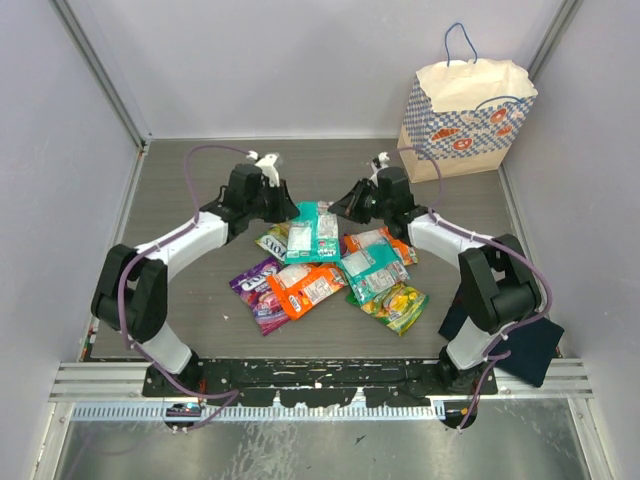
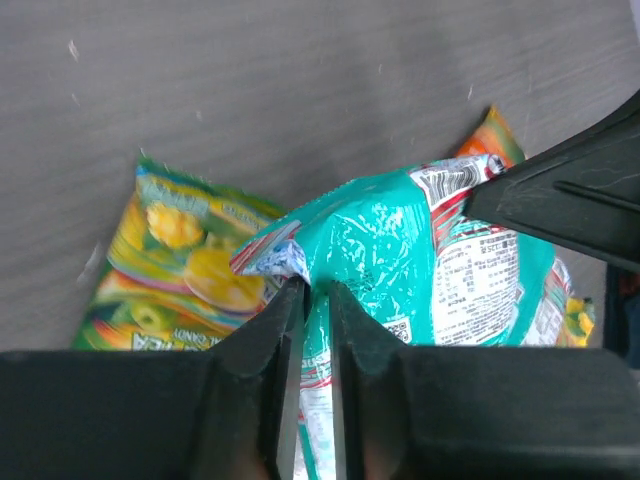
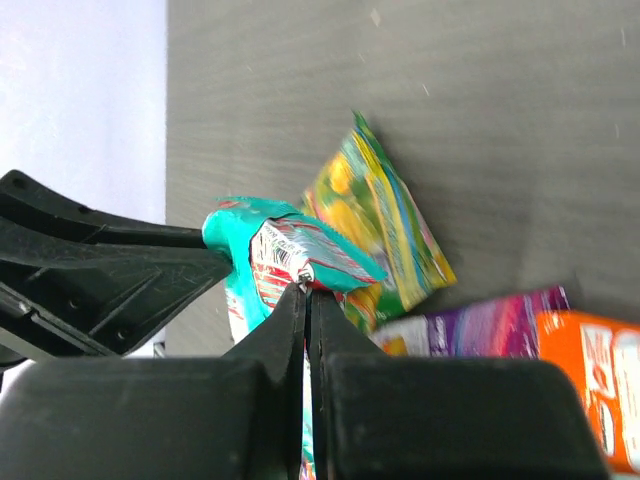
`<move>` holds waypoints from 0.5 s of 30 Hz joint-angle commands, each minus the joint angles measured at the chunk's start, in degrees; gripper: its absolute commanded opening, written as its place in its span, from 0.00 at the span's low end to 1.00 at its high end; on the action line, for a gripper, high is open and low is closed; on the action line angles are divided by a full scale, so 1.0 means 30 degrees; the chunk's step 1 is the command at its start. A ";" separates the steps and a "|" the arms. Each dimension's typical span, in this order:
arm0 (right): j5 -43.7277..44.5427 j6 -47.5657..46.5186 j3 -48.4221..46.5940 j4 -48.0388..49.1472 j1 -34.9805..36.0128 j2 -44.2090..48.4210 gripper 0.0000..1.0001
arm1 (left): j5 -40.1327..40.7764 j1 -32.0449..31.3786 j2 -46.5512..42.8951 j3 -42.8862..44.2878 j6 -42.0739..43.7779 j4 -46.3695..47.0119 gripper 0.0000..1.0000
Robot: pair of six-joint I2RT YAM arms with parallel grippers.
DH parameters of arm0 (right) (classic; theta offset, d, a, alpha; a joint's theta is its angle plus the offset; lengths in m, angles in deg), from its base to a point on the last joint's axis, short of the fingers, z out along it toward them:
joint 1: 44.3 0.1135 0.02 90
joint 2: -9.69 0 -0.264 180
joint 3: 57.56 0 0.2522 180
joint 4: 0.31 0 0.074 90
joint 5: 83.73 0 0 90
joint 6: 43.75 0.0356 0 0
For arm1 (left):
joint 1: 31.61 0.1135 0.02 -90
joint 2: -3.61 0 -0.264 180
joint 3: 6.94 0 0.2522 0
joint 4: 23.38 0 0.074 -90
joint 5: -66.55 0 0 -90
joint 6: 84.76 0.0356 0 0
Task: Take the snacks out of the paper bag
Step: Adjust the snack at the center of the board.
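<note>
A: At mid-table, who holds what?
B: Right gripper is clenched on one edge of one teal packet (image 2: 380, 250), left gripper is opening at the opposite edge, among the snacks (image 1: 305, 287) piled there. The bag (image 1: 465, 110) stands well apart, in the far right corner.
A: Handling?
B: Light, crinkly, slippery film, I'd judge; pinch the sealed edges.
A: Count?
B: One bag; at least seven packets showing: two teal, two orange, two green-yellow, one purple.
</note>
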 commanded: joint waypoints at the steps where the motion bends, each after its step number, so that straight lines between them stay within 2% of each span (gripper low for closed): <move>1: 0.1155 -0.2191 -0.2588 -0.0089 0.0199 0.1258 0.01 | 0.0940 0.0415 -0.0772 0.2729 0.1093 -0.0155 0.38; 2: 0.1415 -0.2610 -0.3013 -0.0371 0.0221 0.1154 0.01 | 0.1167 0.0591 -0.0614 0.3345 0.1184 -0.0801 0.53; 3: 0.1828 -0.3076 -0.3410 -0.0571 0.0227 0.1079 0.01 | 0.1357 0.0811 -0.0532 0.3931 0.1298 -0.1281 0.64; 7: 0.5111 -0.6105 -0.5071 -0.0654 0.0273 0.0873 0.01 | 0.3283 0.1739 -0.0737 0.5252 0.1307 -0.1645 0.93; 9: 0.7209 -0.8061 -0.6174 -0.0690 0.0277 0.0578 0.01 | 0.3593 0.2249 -0.0553 0.6287 0.1235 -0.2444 0.99; 12: 1.0624 -1.1591 -0.7551 0.0206 0.0788 -0.0030 0.01 | 0.3013 0.2502 -0.0562 0.6840 0.1201 -0.2901 0.98; 15: 1.5167 -1.7432 -0.7551 0.3304 0.2748 -0.1315 0.01 | 0.2714 0.2505 -0.0715 0.6534 0.1146 -0.2805 0.98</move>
